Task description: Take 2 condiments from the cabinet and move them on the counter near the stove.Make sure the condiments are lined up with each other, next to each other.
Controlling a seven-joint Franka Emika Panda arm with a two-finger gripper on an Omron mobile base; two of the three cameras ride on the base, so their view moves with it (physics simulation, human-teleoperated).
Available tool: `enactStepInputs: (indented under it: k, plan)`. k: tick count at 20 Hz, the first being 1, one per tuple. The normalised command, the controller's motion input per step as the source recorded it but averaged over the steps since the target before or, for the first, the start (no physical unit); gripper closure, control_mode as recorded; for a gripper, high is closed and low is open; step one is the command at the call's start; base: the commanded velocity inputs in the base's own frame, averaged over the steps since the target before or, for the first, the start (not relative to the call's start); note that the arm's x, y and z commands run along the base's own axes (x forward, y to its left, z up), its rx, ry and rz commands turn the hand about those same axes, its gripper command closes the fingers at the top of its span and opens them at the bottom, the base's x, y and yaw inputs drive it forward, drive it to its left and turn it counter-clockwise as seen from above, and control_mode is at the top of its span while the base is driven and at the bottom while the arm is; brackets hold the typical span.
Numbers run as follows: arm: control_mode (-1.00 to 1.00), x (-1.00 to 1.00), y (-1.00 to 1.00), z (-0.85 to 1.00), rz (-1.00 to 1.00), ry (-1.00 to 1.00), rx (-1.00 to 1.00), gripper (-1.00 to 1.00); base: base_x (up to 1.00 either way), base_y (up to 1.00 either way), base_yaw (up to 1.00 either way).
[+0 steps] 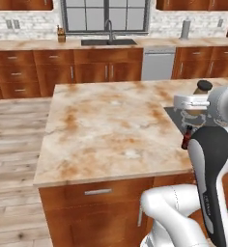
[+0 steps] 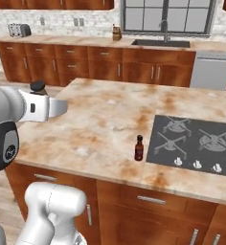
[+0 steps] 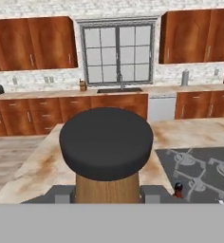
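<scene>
Carrying the tan shaker (image 3: 106, 187) clenched in the pincer (image 3: 106, 193), heading toward the red sauce bottle (image 2: 139, 148) waiting ahead, beside the stove (image 2: 196, 143), for lining up.

The counter (image 2: 100, 119) lies bare and open across its broad middle and left, giving free passage. The sauce bottle (image 2: 139, 148) stands upright just beside the stove's (image 2: 196, 143) near left corner, the one obstacle there. The low stove grates lie flat.
</scene>
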Motion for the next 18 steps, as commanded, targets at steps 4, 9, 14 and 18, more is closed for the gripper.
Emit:
enactStepInputs:
  k: [4,9,14,18]
  plan:
    - [1.0,0.0,0.0,0.0,0.0,0.0,0.0,1.0,0.59,-0.13,0.0]
    - [1.0,0.0,0.0,0.0,0.0,0.0,0.0,1.0,0.74,-0.21,0.0]
    - [1.0,0.0,0.0,0.0,0.0,0.0,0.0,1.0,0.62,-0.21,-0.01]
    - [-1.0,0.0,-0.06,-0.06,-0.03,0.03,0.0,1.0,0.12,-0.17,-0.02]
